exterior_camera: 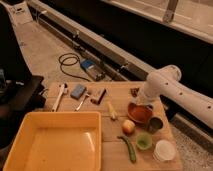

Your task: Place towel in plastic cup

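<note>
The wooden table (112, 159) fills the lower half of the camera view. A big yellow tray (55, 142) takes up its near left part. The white arm (180, 95) reaches in from the right, bends, and comes down at the table's right side. Its gripper (138, 103) hangs over the far rim of the orange bowl (140, 114), fingers pressed together with nothing seen between them.

A white round tub stands at the near right corner, well apart from the gripper. The plastic cup (144, 141) stands just to its left, light green. A dark metal cup (156, 123) stands between the plastic cup and the bowl.

A long green vegetable (128, 148) lies left of the plastic cup, with a round yellowish fruit (128, 126) just beyond it.

Along the far edge, from left to right, lie a white tool (59, 95), a blue block (78, 91), a utensil (82, 101) and a brown brush (98, 96).
</note>
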You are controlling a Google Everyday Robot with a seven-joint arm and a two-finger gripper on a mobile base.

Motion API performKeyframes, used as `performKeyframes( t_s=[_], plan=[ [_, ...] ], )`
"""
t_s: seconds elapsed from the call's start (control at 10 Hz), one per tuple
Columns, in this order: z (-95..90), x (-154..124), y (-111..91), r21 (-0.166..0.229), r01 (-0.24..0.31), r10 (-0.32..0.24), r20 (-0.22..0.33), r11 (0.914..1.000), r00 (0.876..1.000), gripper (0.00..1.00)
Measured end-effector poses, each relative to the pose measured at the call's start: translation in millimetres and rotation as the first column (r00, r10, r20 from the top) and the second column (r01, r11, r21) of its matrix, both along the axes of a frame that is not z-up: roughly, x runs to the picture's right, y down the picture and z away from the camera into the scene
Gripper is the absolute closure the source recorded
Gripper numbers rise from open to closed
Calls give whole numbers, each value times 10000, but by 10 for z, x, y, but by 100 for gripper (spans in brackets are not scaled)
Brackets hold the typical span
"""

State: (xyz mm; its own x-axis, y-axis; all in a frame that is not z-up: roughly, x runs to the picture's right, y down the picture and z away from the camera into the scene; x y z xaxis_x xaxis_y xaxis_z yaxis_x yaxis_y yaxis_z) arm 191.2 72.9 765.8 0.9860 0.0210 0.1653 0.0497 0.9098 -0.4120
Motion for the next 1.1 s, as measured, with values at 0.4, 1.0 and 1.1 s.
performKeyframes(
  t_s=[0.4, 1.0, 1.1],
  plan=[
    [-295, 190, 379, 6, 75, -75, -315, 10000, 9995, 100],
    [-538, 182, 883, -354, 156, -154, 83, 9993, 9998, 100],
    [-538, 145, 914, -426, 241, -232, 212, 9988, 9995, 100]
  ],
)
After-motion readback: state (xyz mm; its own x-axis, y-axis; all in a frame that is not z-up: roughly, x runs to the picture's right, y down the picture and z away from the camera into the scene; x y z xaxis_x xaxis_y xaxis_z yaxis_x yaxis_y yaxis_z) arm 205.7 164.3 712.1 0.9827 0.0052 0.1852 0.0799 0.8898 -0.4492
